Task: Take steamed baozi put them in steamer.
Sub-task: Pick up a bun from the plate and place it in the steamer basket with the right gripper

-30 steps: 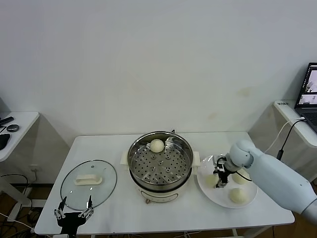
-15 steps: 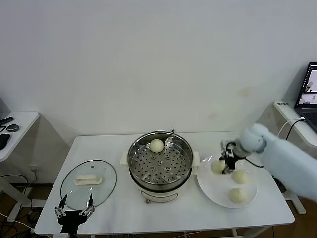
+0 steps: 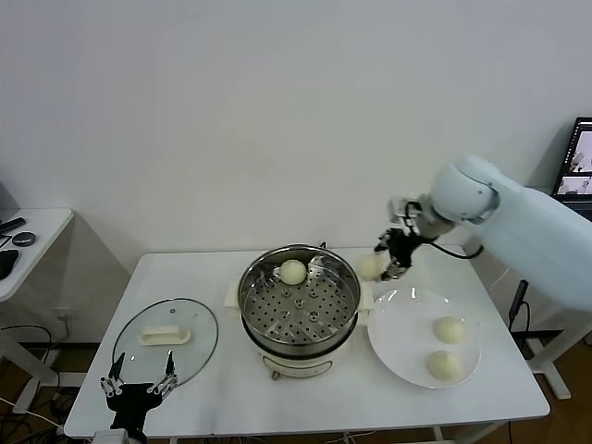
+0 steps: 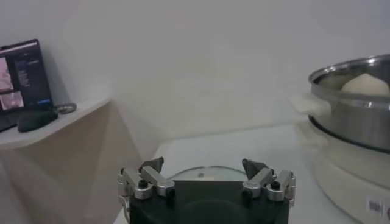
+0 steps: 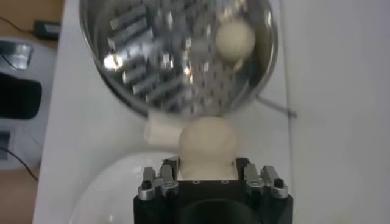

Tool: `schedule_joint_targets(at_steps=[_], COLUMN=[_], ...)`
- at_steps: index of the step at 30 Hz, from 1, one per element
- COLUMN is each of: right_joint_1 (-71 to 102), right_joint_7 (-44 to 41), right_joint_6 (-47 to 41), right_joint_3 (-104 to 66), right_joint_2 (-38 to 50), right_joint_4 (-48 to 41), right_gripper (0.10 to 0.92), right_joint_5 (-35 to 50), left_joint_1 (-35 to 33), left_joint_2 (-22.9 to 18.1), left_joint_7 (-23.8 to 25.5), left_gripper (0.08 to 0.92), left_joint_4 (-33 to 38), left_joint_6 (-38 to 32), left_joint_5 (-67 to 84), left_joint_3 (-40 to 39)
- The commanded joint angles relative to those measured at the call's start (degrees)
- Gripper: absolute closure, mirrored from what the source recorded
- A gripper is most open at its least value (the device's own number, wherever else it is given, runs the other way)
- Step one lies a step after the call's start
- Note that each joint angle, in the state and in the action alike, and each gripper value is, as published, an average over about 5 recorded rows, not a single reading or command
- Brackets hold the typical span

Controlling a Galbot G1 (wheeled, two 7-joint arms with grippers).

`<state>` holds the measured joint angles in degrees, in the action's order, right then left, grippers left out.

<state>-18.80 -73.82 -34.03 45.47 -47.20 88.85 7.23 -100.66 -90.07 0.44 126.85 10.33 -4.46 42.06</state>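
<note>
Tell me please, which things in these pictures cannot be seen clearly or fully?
- Held baozi: right wrist view, its near side hidden by the right gripper.
- Plate: right wrist view, only an edge shows.
- Steamer: left wrist view, cut off by the frame edge.
- Glass lid: left wrist view, mostly behind the left gripper.

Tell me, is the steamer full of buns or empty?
Nearly empty: one baozi sits in the steamer; the right tool holds another beside it.
</note>
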Motion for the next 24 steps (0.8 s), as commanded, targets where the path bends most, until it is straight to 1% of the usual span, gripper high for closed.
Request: schedule_joint_targets(at_steps=[1, 6, 12, 17, 24], right_joint_1=[-6.0, -4.2, -2.8, -1.5, -0.3], right_joint_7=[0.8, 2.0, 2.6, 2.7, 3.0], right_joint_6=[-6.4, -6.9, -6.5, -6.9, -7.1], right_joint_3=[6.2, 8.2, 10.7, 11.0, 12.2], right_joint_2=[-15.4, -23.9, -30.0, -32.2, -33.0], right_joint_4=[-4.6, -12.9, -19.7, -20.4, -20.5], right_gripper=[0.459, 0.461, 0.458, 0.459, 0.457], right_joint_5=[5.3, 2.4, -0.7, -0.9, -1.7], left_joint_1=[-0.2, -0.2, 0.6, 1.1, 1.2], left_joint_2=[0.1, 0.3, 0.6, 1.3, 0.9], left_joint_7=[-0.1, -0.3, 0.0, 0.5, 0.5], left_gripper=[0.177, 0.177, 0.177, 0.177, 0.177], left_joint_4=[1.5, 2.2, 3.3, 4.0, 4.8], left_joint_6=[0.4, 0.4, 0.8, 1.1, 1.4], left_joint_5=[0.0, 0.3, 0.9, 1.4, 2.3], left_joint_3=[-0.2, -0.3, -0.6, -0.8, -0.7])
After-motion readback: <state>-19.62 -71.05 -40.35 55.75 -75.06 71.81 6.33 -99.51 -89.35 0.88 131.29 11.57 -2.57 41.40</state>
